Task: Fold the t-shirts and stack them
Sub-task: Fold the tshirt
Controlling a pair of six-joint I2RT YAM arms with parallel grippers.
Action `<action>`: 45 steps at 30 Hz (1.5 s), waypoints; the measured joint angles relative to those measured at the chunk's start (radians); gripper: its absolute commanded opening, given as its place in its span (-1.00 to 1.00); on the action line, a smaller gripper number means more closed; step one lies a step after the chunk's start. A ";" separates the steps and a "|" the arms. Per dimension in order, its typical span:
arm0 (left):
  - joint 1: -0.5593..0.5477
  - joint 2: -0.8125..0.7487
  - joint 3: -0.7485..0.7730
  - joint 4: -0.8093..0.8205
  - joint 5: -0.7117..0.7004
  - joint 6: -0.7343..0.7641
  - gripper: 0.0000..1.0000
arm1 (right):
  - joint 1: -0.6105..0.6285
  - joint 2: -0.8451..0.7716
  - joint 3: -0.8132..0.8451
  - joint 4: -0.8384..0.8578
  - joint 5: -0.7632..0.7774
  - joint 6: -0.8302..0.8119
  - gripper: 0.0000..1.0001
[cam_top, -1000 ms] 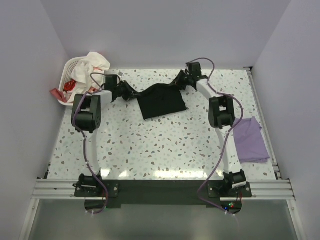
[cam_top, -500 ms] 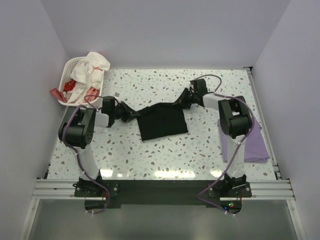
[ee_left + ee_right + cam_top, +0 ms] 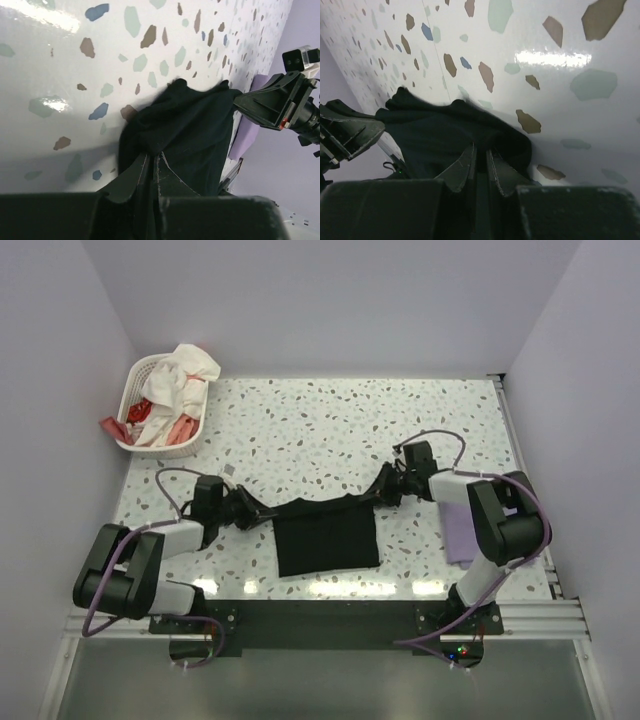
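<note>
The black tee (image 3: 327,540) is lying on the table (image 3: 320,430), about the middle of its near edge. The main body is flat, a rough square. Its top edge is pulled out into a taut line that runs toward the table's left and right sides.

The left gripper (image 3: 243,510) is clamped down on the left end of that line, over the near-left part of the table. In the left wrist view the left gripper (image 3: 152,165) has its fingers squeezed together with black cloth (image 3: 190,130) bunched between them, low over the table surface. It's the same deal on the other side: the right gripper (image 3: 385,490) has the right end pinched. Its own camera shows the jaws closed on a wad of the black fabric (image 3: 435,130), right down by the tabletop.

The lavender tee (image 3: 457,530) is at the table's right edge, mostly hidden behind the right arm, so I can't really tell how neatly it's folded.

The white laundry basket (image 3: 131,400) sits at the table's far left corner. It's heaped with white and red clothes (image 3: 180,370), and a red bit hangs over its outer side.
</note>
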 measured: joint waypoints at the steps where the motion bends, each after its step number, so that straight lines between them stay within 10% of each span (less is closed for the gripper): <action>1: 0.000 -0.024 0.000 -0.017 -0.002 0.002 -1.00 | 0.000 -0.013 -0.007 -0.006 -0.001 -0.005 -1.00; 19: 0.060 0.173 0.279 -0.140 0.013 0.073 -1.00 | -0.011 0.081 0.281 -0.118 0.026 -0.032 -0.96; 21: 0.069 0.228 0.307 -0.132 0.028 0.073 -0.85 | -0.021 0.132 0.304 -0.119 0.024 -0.025 -0.82; 25: 0.105 0.290 0.354 -0.118 0.067 0.075 0.05 | -0.041 0.220 0.351 -0.135 0.033 -0.017 -0.03; 30: 0.159 0.286 0.430 -0.116 0.074 0.082 0.27 | -0.083 0.217 0.417 -0.168 0.085 -0.047 0.27; 39: 0.019 0.094 0.478 -0.262 -0.057 0.201 -0.91 | -0.005 -0.066 0.362 -0.236 0.233 -0.144 -0.10; 45: -0.116 0.106 0.465 -0.303 -0.108 0.221 -1.00 | 0.172 -0.077 0.341 -0.222 0.247 -0.169 -0.24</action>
